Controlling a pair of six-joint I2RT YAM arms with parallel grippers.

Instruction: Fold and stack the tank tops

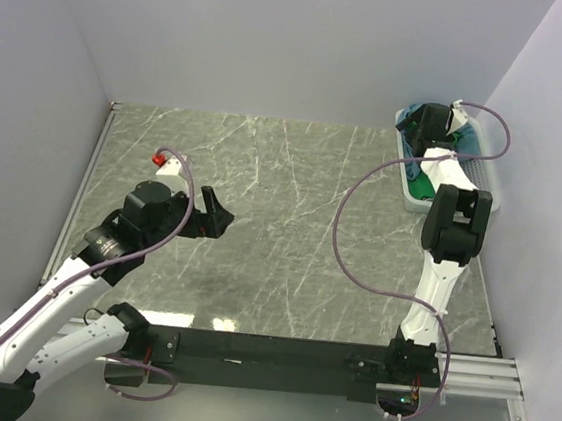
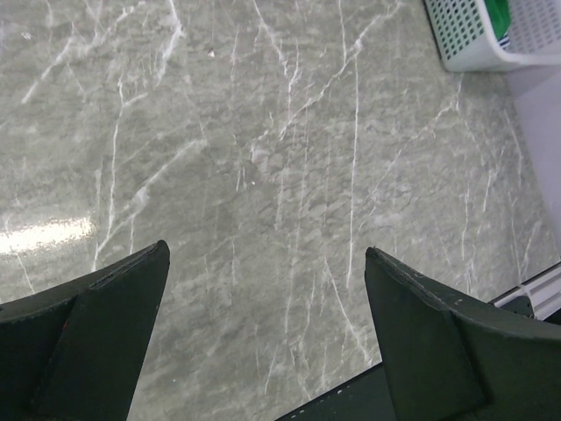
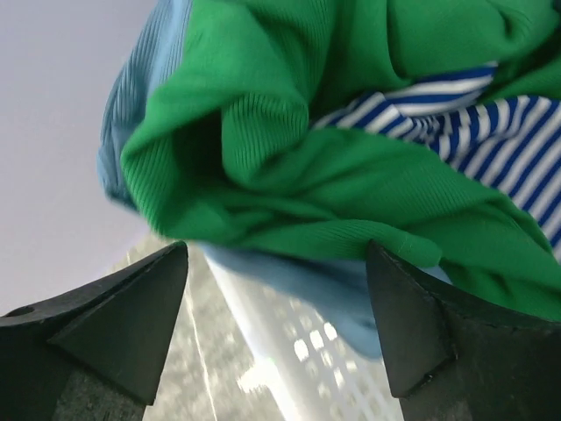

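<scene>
The tank tops lie bunched in a white mesh basket (image 1: 487,182) at the back right. In the right wrist view a bright green top (image 3: 289,158) lies over a navy-and-white striped one (image 3: 473,123) and a teal-blue one (image 3: 298,276). My right gripper (image 3: 278,247) is open, and its tips are just short of the green and blue fabric with nothing between them. From above, the right gripper (image 1: 433,122) hangs over the basket, where green cloth (image 1: 421,186) shows. My left gripper (image 1: 216,214) is open and empty above the marble table (image 2: 263,158), far from the basket.
The basket (image 2: 469,39) stands against the right wall, near the back corner. Grey walls close in the table on the left, back and right. The right arm's purple cable (image 1: 345,227) loops over the table's right half. A black rail (image 1: 266,355) runs along the near edge.
</scene>
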